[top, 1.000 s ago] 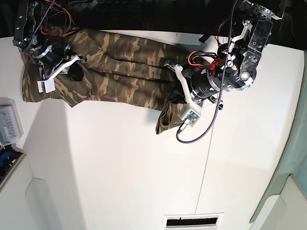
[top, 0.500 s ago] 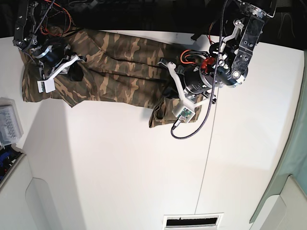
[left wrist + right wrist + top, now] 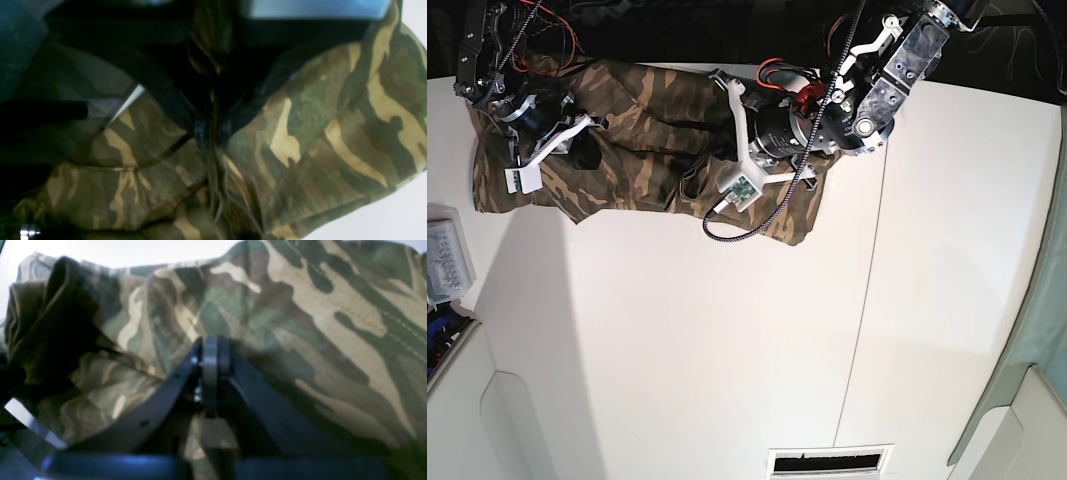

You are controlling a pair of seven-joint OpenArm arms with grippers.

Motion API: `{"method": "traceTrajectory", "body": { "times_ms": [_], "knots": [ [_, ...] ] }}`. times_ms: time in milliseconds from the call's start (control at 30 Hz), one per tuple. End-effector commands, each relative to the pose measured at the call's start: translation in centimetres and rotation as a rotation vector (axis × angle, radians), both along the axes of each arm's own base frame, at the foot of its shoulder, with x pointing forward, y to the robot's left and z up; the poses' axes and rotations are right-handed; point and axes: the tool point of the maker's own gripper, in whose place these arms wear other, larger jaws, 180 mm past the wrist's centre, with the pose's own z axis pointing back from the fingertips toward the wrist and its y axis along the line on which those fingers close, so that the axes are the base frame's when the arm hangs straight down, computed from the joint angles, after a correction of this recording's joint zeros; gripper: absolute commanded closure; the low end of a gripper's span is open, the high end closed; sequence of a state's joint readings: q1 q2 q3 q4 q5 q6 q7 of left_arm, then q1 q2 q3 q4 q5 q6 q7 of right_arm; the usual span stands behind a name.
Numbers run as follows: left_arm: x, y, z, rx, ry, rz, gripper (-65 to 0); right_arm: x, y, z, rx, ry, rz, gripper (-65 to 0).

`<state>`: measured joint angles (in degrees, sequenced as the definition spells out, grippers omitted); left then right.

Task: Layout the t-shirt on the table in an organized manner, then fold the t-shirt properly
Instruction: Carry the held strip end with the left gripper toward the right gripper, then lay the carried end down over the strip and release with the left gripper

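Camouflage cloth in brown, tan and olive fills both wrist views. The left gripper (image 3: pixel 211 133) has its dark jaws drawn close together with a ridge of the t-shirt (image 3: pixel 300 140) running up between them, so it looks to be pinching a fold, though the picture is dim and blurred and I cannot be sure the cloth is truly clamped. Around those jaws the fabric bunches in soft folds, and a sliver of white table (image 3: pixel 400 213) shows off to one side. The right gripper (image 3: pixel 210 373) has its jaws clenched flat against each other, tips pressed down onto the shirt; whether any cloth is caught between them I cannot tell. Beyond these tips the fabric lies smoother, with a stitched seam crossing it, and bunches darker to one side. From the base view, the shirt stretches in a long crumpled band along the far edge of the table, between the two arms.
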<state>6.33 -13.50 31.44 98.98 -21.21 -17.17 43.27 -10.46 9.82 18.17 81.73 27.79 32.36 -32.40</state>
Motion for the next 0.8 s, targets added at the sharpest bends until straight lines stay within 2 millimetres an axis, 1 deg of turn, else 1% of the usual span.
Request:
{"method": "traceTrajectory", "body": {
  "times_ms": [0, 33, 167, 233, 767],
  "knots": [
    [0.7, -0.9, 1.4, -0.046, -0.037, -0.005, -5.9, 0.9, -0.3, 1.0, 0.001, -0.041, 0.000, 0.0],
    [0.8, -1.0, 1.5, -0.051, -0.040, -0.004, -8.0, 0.9, -0.3, 1.0, 0.001, -0.041, 0.001, 0.0],
    [0.8, -1.5, 1.7, -0.065, -0.042, -0.004, -20.0, 0.9, -0.3, 1.0, 0.000, -0.041, 0.000, 0.0],
    [0.8, -1.6, 1.7, -0.067, -0.042, -0.004, -22.8, 0.9, -0.3, 1.0, 0.000, -0.041, 0.000, 0.0],
    [0.6, -1.9, 1.9, -0.093, -0.031, -0.002, -22.7, 0.9, -0.3, 1.0, 0.001, -0.041, 0.000, 0.0]
  ]
}}
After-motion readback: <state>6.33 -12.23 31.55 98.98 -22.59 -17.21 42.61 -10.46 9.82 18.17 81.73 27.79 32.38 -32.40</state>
